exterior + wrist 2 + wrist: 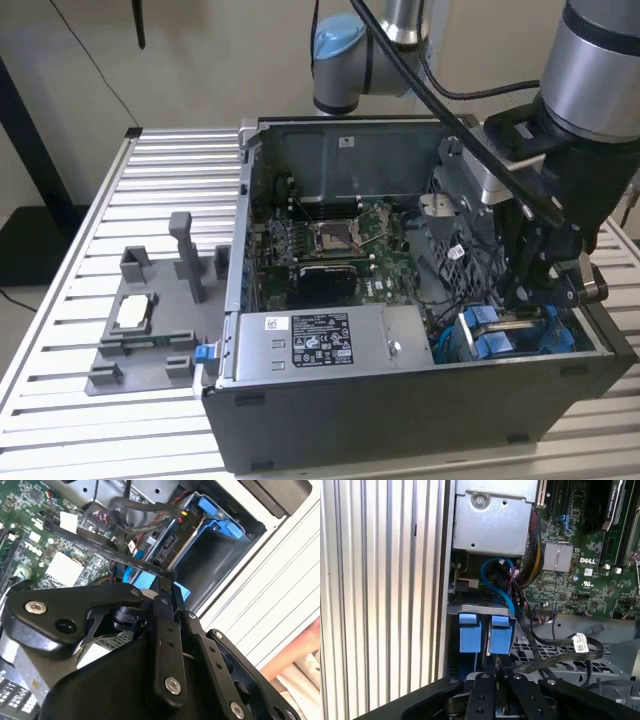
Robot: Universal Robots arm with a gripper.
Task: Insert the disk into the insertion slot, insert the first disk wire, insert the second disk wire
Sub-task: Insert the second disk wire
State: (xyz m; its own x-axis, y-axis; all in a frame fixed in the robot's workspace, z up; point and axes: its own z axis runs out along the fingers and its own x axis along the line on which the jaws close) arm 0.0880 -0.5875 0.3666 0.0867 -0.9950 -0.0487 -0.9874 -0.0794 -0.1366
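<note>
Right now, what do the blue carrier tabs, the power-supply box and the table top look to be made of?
Blue carrier tabs: likely moulded plastic, uniform matte colour. Power-supply box: seemingly sheet metal, dull grey, folded edges, screw. Table top: probably aluminium, pale ribbed slats with soft sheen.

Your arm point(590, 60) is built from smooth silver-grey tubes, and the joint point(338, 45) at the far side carries a light blue cap over a grey housing. A thick black cable point(440, 95) runs along it, looping toward the wrist. At the wrist you see a silver-white block point(490, 185) under a black bracket. The gripper point(169, 577) is matte black: in both wrist views its flat, slim fingers point(481, 695) are linkage bars dotted with small holes and fastened by round silver screws point(172, 685), and a broad black side plate point(65, 610) bears a silver bolt.
</note>
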